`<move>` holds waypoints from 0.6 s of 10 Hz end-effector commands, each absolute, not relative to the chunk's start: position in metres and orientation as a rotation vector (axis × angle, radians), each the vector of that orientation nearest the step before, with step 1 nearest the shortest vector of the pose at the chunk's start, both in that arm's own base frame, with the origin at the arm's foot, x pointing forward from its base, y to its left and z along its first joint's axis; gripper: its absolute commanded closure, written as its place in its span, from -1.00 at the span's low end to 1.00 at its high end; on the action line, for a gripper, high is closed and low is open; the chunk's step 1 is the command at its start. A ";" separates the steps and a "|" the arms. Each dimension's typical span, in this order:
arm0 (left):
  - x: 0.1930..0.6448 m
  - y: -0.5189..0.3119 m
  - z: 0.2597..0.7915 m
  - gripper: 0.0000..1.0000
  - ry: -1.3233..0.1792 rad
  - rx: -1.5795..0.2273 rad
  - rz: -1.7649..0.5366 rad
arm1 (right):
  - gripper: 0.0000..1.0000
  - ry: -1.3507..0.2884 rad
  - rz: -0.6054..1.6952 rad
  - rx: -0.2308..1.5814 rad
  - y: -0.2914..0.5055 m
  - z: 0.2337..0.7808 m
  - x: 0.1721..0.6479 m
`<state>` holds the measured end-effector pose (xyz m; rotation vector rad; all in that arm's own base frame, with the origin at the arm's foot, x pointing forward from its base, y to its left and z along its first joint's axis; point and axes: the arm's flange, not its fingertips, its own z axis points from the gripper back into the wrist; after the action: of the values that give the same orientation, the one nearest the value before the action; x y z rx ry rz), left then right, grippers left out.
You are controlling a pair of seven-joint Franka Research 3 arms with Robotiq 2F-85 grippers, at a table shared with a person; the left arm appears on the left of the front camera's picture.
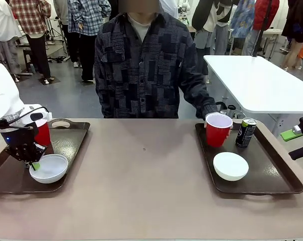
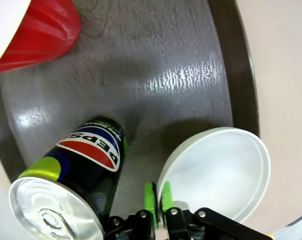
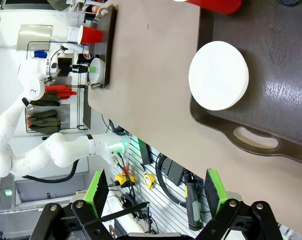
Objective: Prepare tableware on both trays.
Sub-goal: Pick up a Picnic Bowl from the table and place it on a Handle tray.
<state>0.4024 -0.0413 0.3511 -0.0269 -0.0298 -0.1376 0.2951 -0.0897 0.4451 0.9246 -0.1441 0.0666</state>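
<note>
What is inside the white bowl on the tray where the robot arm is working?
The white bowl looks empty: its pale inside shows bare in the left wrist view. The left gripper pinches its near rim, hiding a sliver of rim there. It rests on the brown tray, beside a Pepsi can.

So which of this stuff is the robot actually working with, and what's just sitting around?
In the job:
left tray, red cup, white bowl, Pepsi can
right tray, red cup, white bowl, dark can

Just around:
white table behind
</note>
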 end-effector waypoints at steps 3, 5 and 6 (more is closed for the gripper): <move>0.398 -0.039 0.351 0.14 -0.048 0.002 -0.122 | -1.00 -0.160 0.074 0.951 -0.090 0.446 0.296; 0.398 -0.038 0.360 -0.24 -0.065 -0.006 -0.121 | -1.00 -0.160 0.074 0.951 -0.090 0.446 0.296; 0.398 -0.037 0.365 -0.47 -0.075 -0.010 -0.120 | -1.00 -0.160 0.074 0.951 -0.090 0.446 0.296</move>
<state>0.4029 -0.0386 0.3597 -0.0224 -0.0510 -0.1346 0.2951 -0.0897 0.4451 0.9246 -0.1441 0.0666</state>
